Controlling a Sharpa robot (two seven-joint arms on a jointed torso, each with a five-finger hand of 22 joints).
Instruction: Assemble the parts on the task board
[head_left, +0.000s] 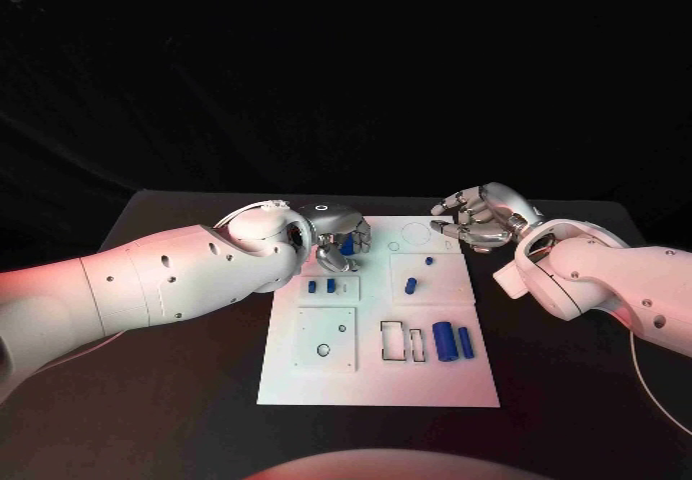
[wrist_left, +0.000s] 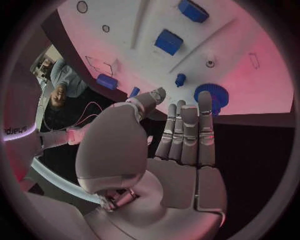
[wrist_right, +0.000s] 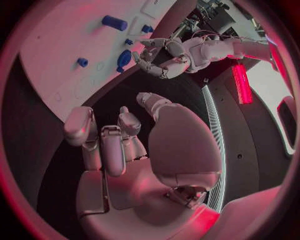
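The white task board (head_left: 378, 380) lies mid-table with several blue parts on it. My left hand (head_left: 339, 240) hovers over its far left corner, fingers bent and side by side, holding nothing. Just past its fingertips (wrist_left: 205, 100) sits a round blue gear (wrist_left: 211, 95), also seen beside the left hand (wrist_right: 164, 55) as the gear (wrist_right: 123, 59). My right hand (head_left: 483, 218) hangs above the board's far right corner, fingers loosely curled, thumb apart, with nothing in it. Two blue cylinders (head_left: 453, 342) lie at the near right; a blue block (head_left: 411, 286) and a small peg (head_left: 428, 262) sit mid-board.
Two small blue pieces (head_left: 322, 286) stand in the left panel just below my left hand. Empty rectangular slots (head_left: 392, 340) lie next to the cylinders, and a square plate with a hole (head_left: 326, 340) lies near left. Black table (head_left: 173, 400) surrounds the board.
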